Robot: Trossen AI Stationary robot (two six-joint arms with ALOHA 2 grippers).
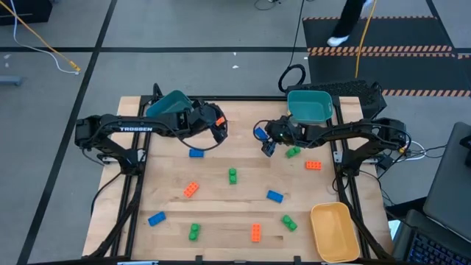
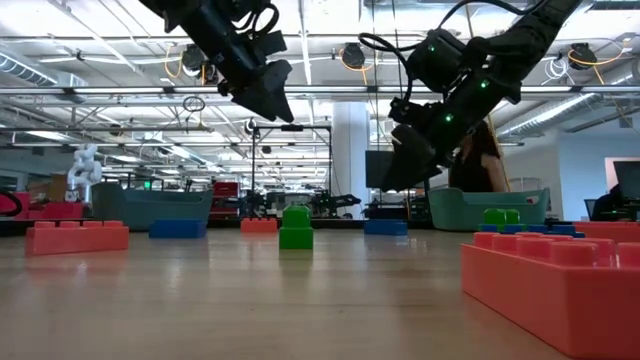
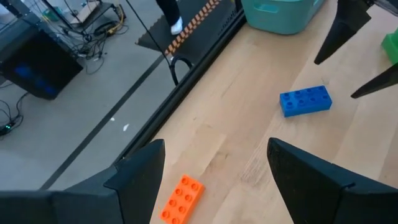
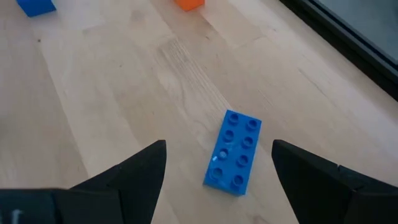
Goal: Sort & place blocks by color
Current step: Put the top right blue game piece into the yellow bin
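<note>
Studded blocks lie scattered on the wooden table (image 1: 243, 210): orange, green and blue. My left gripper (image 1: 218, 129) hangs open above an orange block (image 3: 181, 199) near the far edge; the block lies flat, below and between the fingers. My right gripper (image 1: 266, 144) hangs open above a blue block (image 4: 233, 152), which lies flat, studs up. Seen from table height, both grippers, left (image 2: 272, 108) and right (image 2: 400, 168), are well clear of the table. Neither holds anything.
A teal bin (image 1: 171, 104) stands at the far left and another teal bin (image 1: 309, 105) at the far right. A yellow bin (image 1: 331, 230) sits at the near right corner. Loose blocks include blue (image 1: 196, 153), green (image 1: 232, 175), orange (image 1: 313, 165) and green (image 1: 293, 152).
</note>
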